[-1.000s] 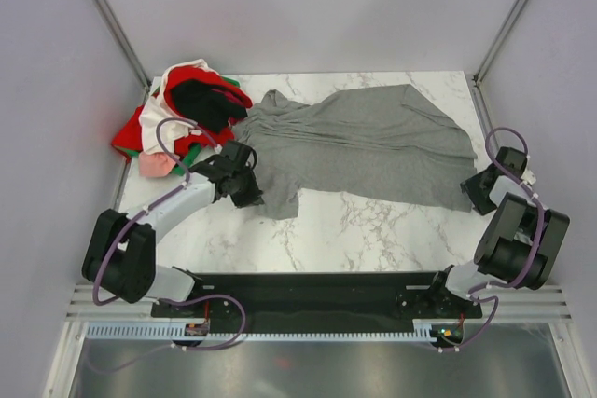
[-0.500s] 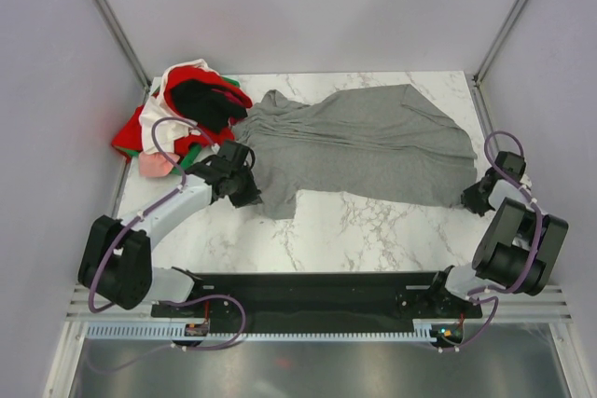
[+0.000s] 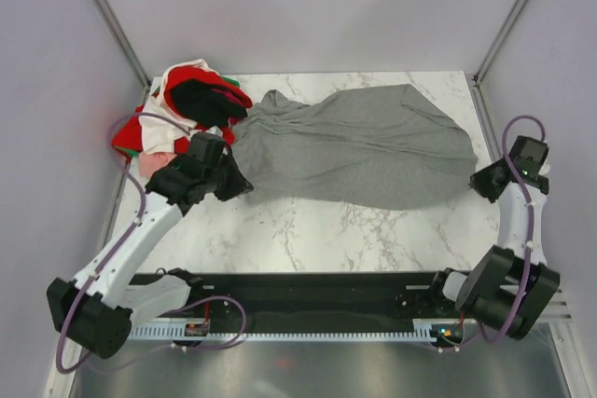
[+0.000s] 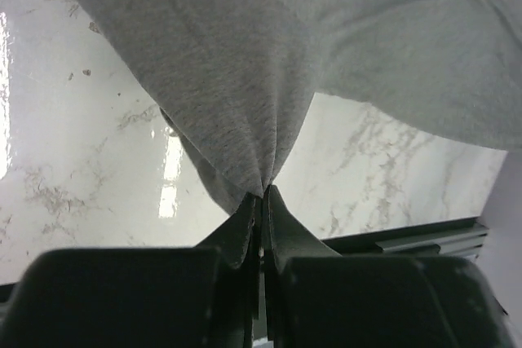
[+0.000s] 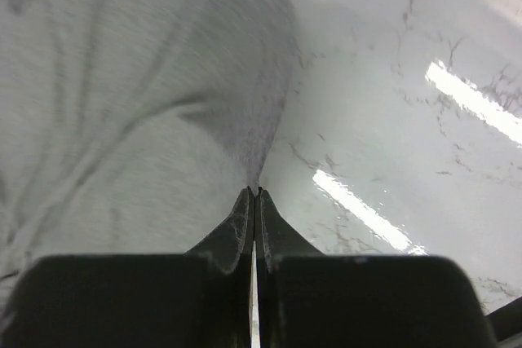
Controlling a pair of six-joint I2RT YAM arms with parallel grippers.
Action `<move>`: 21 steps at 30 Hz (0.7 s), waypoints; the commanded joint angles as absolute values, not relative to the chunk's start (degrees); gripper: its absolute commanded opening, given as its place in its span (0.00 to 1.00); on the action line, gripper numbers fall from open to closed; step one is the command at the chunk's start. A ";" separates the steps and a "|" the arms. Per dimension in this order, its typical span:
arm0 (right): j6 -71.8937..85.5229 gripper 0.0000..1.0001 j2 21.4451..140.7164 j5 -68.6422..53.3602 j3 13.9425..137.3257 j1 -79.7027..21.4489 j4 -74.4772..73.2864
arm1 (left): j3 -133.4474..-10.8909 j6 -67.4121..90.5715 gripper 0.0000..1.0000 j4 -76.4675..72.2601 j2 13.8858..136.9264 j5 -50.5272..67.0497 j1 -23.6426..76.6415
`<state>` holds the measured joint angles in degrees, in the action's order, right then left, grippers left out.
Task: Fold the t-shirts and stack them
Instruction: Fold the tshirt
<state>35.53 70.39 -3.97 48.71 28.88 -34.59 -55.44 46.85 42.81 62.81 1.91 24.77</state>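
A large heather-grey t-shirt (image 3: 359, 142) lies spread across the back half of the marble table (image 3: 354, 230). My left gripper (image 3: 235, 180) is shut on its lower left edge, and the grey cloth (image 4: 245, 112) rises in a gathered fold from the closed jaws (image 4: 263, 197). My right gripper (image 3: 478, 181) is shut on the shirt's right corner, where the grey fabric (image 5: 122, 120) pinches in at the fingertips (image 5: 256, 193). The other t-shirts, red, white, black, green and pink, sit heaped in a pile (image 3: 182, 114) at the back left corner.
Grey walls close in the table on the left, back and right. Metal posts (image 3: 112, 16) stand at the back corners. A black rail (image 3: 317, 291) with the arm bases runs along the near edge. Bare marble lies between the shirt and that rail.
The right gripper closed on the shirt's right corner. The left arm lifted and pulled the shirt's hanging lower-left flap up and left, so that flap no longer trails toward the front.
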 commanded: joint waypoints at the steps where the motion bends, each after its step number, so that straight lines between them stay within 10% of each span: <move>1: 37.53 0.00 62.77 -3.79 56.50 30.84 -43.83 | -61.77 49.92 0.02 53.59 55.14 1.06 24.61; 21: 38.32 0.00 54.74 9.25 52.99 32.26 -50.37 | -57.65 46.52 0.02 64.95 46.46 0.18 24.61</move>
<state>37.36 53.74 8.29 51.53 31.88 -52.18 -56.49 49.45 64.75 42.70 1.63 24.77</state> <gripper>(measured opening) 0.010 0.027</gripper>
